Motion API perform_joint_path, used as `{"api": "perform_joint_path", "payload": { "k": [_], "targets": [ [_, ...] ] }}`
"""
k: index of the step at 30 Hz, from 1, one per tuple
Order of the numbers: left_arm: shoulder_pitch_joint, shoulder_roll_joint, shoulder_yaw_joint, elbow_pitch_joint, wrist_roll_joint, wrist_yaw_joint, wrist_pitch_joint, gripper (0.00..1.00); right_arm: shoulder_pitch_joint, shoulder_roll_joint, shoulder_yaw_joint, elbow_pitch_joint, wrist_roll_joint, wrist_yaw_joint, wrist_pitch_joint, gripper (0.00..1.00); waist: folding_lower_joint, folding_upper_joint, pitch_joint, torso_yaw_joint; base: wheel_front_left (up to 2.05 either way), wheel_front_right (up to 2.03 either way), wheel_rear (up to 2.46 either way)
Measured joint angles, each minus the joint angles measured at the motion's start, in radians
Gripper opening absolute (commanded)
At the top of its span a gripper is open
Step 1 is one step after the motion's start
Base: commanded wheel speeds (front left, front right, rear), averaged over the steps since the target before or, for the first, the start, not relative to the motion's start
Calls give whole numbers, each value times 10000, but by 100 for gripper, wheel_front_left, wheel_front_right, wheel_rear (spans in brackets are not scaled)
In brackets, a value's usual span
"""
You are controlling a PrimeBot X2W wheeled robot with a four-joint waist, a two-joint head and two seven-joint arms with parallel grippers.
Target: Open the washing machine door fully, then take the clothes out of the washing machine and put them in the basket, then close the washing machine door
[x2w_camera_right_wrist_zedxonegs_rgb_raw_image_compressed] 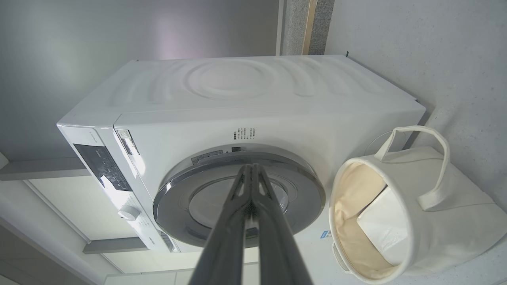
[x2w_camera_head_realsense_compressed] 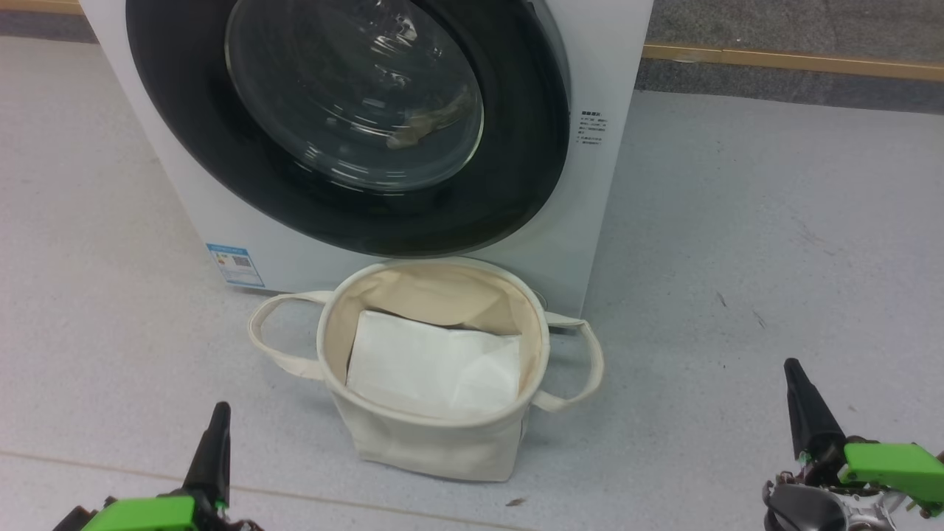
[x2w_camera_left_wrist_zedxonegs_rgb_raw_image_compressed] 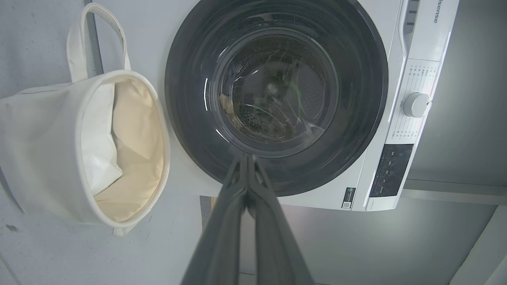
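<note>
Nothing is done yet: the washing machine door (x2w_camera_head_realsense_compressed: 221, 169) is shut, the clothes (x2w_camera_head_realsense_compressed: 424, 129) lie inside the washing machine (x2w_camera_head_realsense_compressed: 590, 206) behind its glass, the basket (x2w_camera_head_realsense_compressed: 428, 442) waits just before it, and the left tool (x2w_camera_head_realsense_compressed: 215, 442) and right tool (x2w_camera_head_realsense_compressed: 802, 402) are closed, empty.

White folded sheet (x2w_camera_head_realsense_compressed: 435, 361), grey floor (x2w_camera_head_realsense_compressed: 737, 221)

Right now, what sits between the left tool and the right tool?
In the head view, the basket stands between the left tool and the right tool, with bare floor on either side. A folded white sheet lies inside it.
</note>
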Motion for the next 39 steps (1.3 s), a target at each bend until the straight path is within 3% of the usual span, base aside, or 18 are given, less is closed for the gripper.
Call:
{"api": "perform_joint_path", "payload": {
  "k": [39],
  "targets": [
    [0,0,0,0,0,0,0,0,0,2,0,0,0,0,0,0,0,0,0,0,0,0,0]
  ]
}}
